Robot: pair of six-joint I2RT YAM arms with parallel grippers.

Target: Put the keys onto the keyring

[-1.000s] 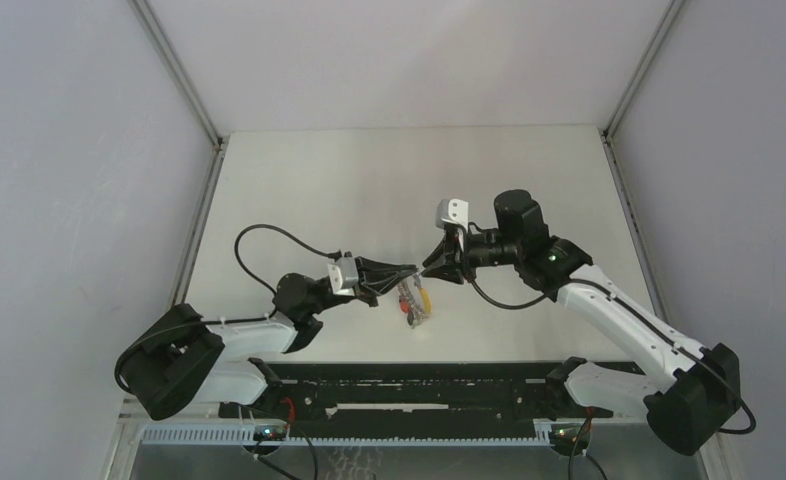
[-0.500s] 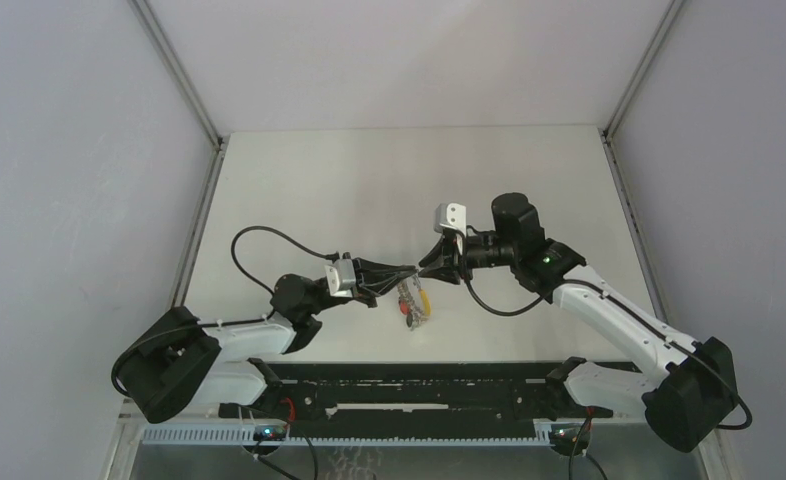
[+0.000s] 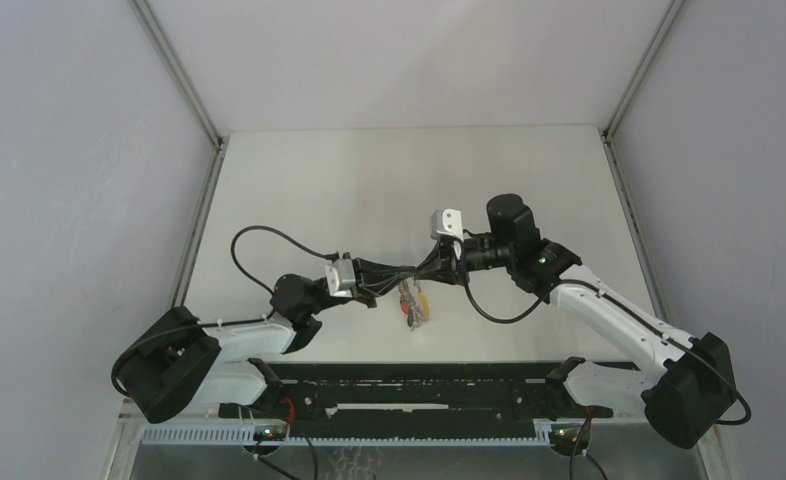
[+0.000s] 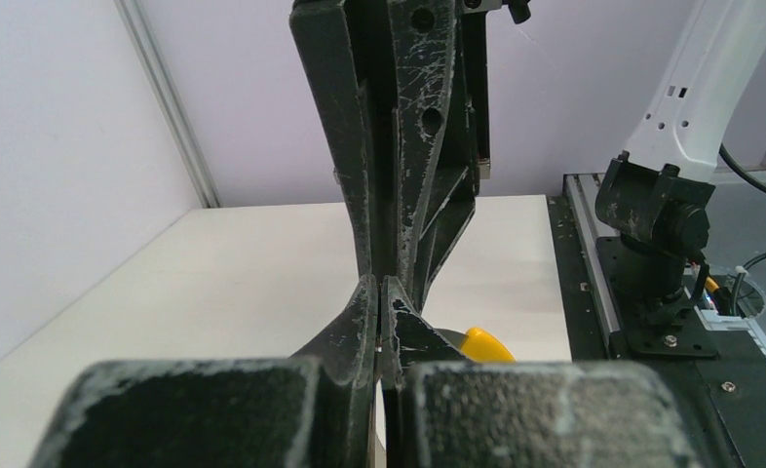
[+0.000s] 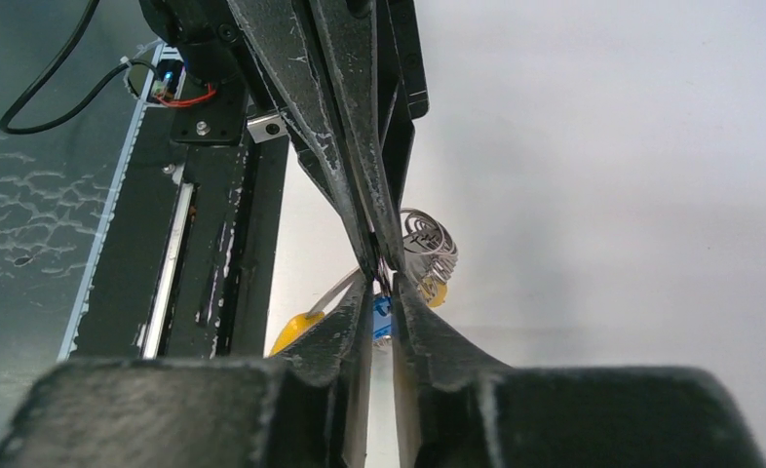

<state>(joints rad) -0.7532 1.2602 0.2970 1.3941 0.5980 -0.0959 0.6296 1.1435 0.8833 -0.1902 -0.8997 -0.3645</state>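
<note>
My left gripper (image 3: pixel 412 270) and right gripper (image 3: pixel 426 269) meet tip to tip above the white table (image 3: pixel 369 180). A bunch of keys (image 3: pixel 414 305) with yellow and red heads hangs just under the tips. In the left wrist view my left gripper (image 4: pixel 379 297) is shut on a thin bit of metal, and a yellow key head (image 4: pixel 484 344) shows beside it. In the right wrist view the grey coiled keyring (image 5: pixel 428 239) hangs by the left fingers (image 5: pixel 345 127). My right gripper (image 5: pixel 380 285) is nearly shut, with a blue key (image 5: pixel 383 317) between its fingers. Another yellow key head (image 5: pixel 296 330) hangs lower left.
A black rail (image 3: pixel 419 385) runs along the near table edge between the arm bases. Grey enclosure walls with metal posts (image 3: pixel 184 75) bound the table on the left, right and back. The left arm's black cable (image 3: pixel 259 240) loops above its wrist.
My right gripper has moved left, so its tips now touch or overlap the left gripper's tips. The left gripper and the hanging keys have stayed put.
</note>
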